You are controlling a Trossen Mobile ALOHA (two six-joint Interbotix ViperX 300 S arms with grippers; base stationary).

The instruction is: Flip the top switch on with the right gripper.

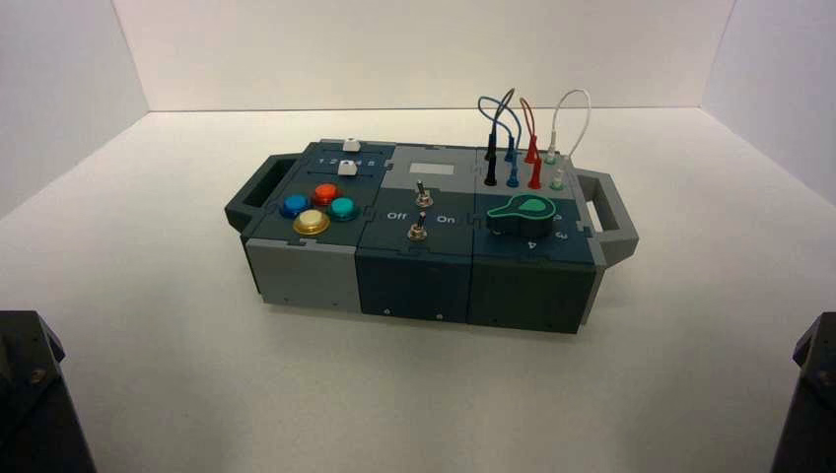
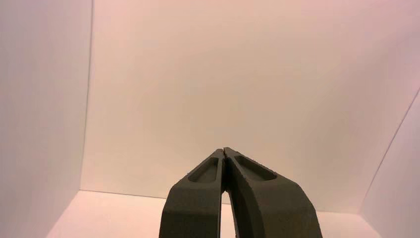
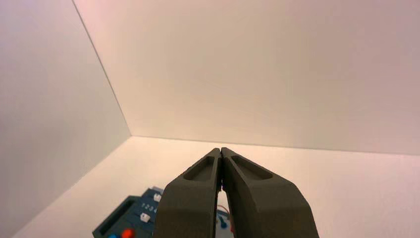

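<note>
The top switch (image 1: 421, 194) is a tiny metal toggle on the dark middle panel of the box (image 1: 414, 286), just behind its twin (image 1: 418, 231), with white Off/On lettering between them. My right gripper (image 3: 220, 149) is shut and empty, held well back from the box and above the table. Its fingers hide the switches in the right wrist view. The right arm (image 1: 810, 394) sits at the near right corner. My left gripper (image 2: 224, 150) is shut and empty, facing the back wall. The left arm (image 1: 30, 394) is parked at the near left.
The box's left part carries several round coloured buttons (image 1: 317, 207) and two white sliders (image 1: 347, 158), which also show in the right wrist view (image 3: 145, 216). A green-topped knob (image 1: 518, 212) and looped wires (image 1: 532, 138) are on its right part. White walls enclose the table.
</note>
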